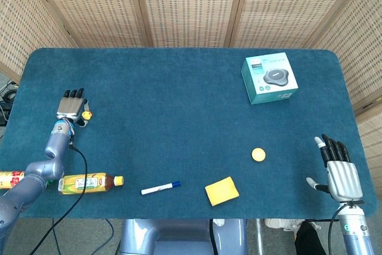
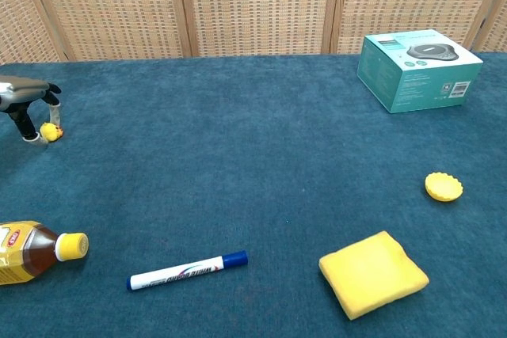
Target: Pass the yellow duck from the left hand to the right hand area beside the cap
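Bare blue table (image 1: 179, 106) lay open through the middle; a marker (image 1: 160, 188), sponge (image 1: 221, 190) and bottle (image 1: 89, 183) lined the near edge, a box (image 1: 270, 78) the far right.

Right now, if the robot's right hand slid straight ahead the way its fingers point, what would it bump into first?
Probably nothing: ahead of the right hand lies only bare table. The box and cap sit off to its left.

Matt blue cloth table (image 1: 179, 117), woven wicker screens (image 1: 191, 4).
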`<state>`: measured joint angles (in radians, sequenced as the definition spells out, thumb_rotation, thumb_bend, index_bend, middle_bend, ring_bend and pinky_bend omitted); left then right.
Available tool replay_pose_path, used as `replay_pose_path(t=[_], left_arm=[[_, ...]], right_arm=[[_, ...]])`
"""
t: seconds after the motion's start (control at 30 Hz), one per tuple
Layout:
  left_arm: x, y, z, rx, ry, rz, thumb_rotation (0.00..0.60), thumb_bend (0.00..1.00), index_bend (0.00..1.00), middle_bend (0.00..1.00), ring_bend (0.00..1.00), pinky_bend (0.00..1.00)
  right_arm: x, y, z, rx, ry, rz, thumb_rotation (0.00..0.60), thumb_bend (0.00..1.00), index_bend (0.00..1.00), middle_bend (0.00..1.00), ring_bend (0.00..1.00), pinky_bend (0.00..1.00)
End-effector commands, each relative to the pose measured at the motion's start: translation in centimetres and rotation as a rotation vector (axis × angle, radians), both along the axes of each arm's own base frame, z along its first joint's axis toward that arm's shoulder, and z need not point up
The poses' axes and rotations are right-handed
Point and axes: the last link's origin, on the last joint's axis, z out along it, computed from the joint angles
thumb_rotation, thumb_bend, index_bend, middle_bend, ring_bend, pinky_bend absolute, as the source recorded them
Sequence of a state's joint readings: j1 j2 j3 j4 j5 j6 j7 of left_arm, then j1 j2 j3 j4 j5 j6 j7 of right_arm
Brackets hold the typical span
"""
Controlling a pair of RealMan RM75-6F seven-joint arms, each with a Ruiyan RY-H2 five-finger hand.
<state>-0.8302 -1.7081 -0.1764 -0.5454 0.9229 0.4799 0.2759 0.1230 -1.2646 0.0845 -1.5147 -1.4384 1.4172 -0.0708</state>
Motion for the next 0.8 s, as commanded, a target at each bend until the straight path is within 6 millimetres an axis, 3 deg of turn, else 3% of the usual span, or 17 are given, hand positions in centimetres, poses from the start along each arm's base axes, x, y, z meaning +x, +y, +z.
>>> replay_pose_path(t=[0.03, 0.3, 0.8], left_arm=[[-0.12, -0.09, -0.11, -0.005, 0.005, 0.002, 0.600, 0.25, 0.47, 0.00, 0.00, 0.00], [-0.21, -0.28, -0.29, -0.004, 0.002, 0.001, 0.600, 0.27, 0.50, 0.00, 0.00, 0.00], [0.68, -0.02, -0.53, -0.003, -0.003, -0.021, 0.600, 0.26, 0.45, 0.00, 0.00, 0.00]], right_arm=[[0.00, 0.00, 0.00, -0.001, 0.001, 0.000, 0.600, 0.00, 0.05, 0.00, 0.00, 0.00], [0.04, 0.02, -0.04, 0.001, -0.001, 0.002, 0.600, 0.00, 0.05, 0.00, 0.00, 0.00], [0.04, 0.04, 0.12, -0.001, -0.006, 0.002, 0.600, 0.00, 0.05, 0.00, 0.00, 0.00]])
